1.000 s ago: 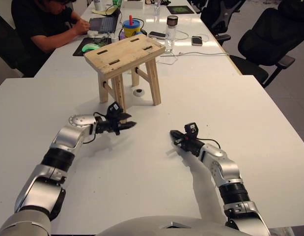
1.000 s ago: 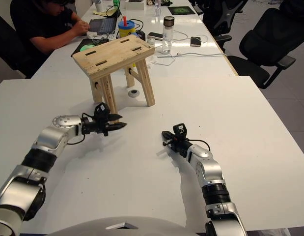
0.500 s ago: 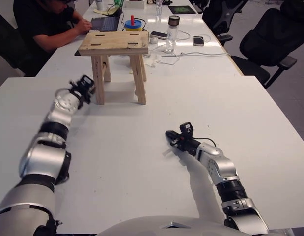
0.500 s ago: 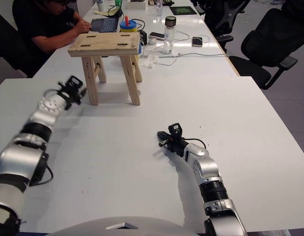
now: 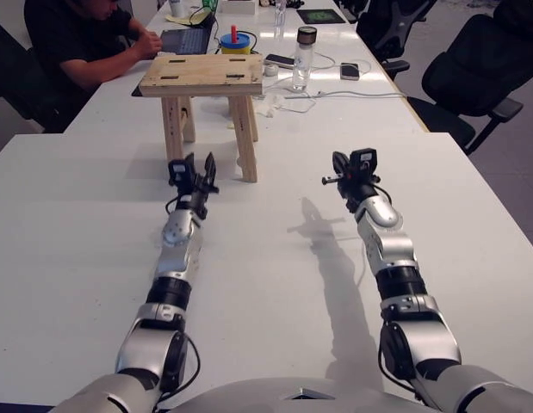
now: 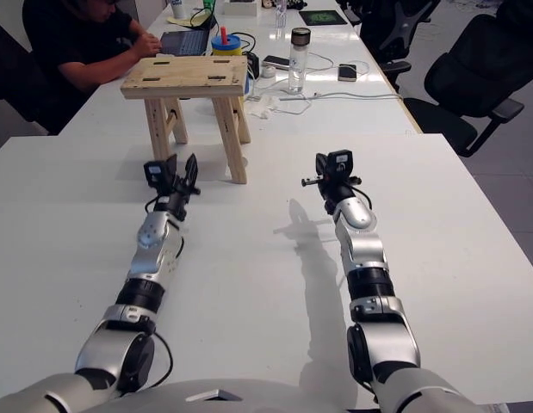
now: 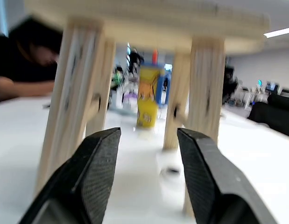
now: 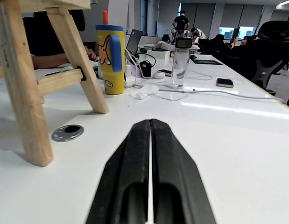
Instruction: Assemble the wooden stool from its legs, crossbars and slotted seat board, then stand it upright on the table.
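Note:
The assembled wooden stool (image 5: 203, 76) stands upright on its legs at the far middle of the white table (image 5: 275, 284), slotted seat board on top. My left gripper (image 5: 196, 169) is raised just in front of the stool's near legs, open and holding nothing. In the left wrist view the gripper (image 7: 146, 175) faces the stool's legs (image 7: 74, 100) from close by. My right gripper (image 5: 341, 165) is lifted off the table to the right of the stool, apart from it, shut and empty. In the right wrist view its fingers (image 8: 151, 172) are pressed together, with a stool leg (image 8: 20, 93) to one side.
Behind the stool lie a yellow and blue cup (image 5: 233, 39), a clear bottle (image 5: 304, 57), a phone (image 5: 350, 71), cables and a laptop (image 5: 182, 40). A person sits at the far left. A small round cap (image 8: 67, 132) is set in the table. Black chairs (image 5: 473, 77) stand right.
The left arm swung in from the left, its gripper now in front of the stool legs. The right gripper rose from low over the table and moved farther away, level with the stool.

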{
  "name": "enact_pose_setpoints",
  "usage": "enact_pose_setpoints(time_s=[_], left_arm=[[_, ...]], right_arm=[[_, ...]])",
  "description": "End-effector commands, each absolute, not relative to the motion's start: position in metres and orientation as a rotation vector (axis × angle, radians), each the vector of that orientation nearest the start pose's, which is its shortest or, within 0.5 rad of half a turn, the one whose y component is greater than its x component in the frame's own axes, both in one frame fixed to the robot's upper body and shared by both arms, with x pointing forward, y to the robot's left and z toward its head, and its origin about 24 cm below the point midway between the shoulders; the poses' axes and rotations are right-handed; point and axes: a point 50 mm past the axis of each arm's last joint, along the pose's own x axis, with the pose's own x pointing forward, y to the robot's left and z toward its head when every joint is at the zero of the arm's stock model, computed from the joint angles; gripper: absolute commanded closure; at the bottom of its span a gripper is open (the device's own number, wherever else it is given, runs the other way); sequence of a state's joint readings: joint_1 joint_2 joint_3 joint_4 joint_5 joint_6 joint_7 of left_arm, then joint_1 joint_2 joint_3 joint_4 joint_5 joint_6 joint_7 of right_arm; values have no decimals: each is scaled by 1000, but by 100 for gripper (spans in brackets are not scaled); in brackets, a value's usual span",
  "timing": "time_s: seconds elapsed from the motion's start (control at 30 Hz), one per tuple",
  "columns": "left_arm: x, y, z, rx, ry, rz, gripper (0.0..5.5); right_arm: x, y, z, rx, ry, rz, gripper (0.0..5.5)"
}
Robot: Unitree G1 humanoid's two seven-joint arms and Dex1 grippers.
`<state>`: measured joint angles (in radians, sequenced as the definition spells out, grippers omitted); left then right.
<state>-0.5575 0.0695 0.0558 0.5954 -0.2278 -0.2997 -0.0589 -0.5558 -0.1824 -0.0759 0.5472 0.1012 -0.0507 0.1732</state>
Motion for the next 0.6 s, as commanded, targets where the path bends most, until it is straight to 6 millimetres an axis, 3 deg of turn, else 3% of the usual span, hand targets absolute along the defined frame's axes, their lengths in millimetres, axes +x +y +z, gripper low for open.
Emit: enact_pose_setpoints(time_s=[0.03, 0.2, 0.37, 0.6], left_arm=[[360, 142, 106, -140, -294, -39, 324], [369, 138, 117, -115, -349, 10, 324], [375, 125, 125, -68, -383, -50, 324], [372, 115, 116, -60, -377, -99, 324]], right_arm=[[366, -174, 103, -69, -139, 28, 550], [370, -170, 106, -36, -182, 39, 550], [372, -165, 103, -42, -186, 59, 550], [373, -146, 98, -12, -175, 127, 550]])
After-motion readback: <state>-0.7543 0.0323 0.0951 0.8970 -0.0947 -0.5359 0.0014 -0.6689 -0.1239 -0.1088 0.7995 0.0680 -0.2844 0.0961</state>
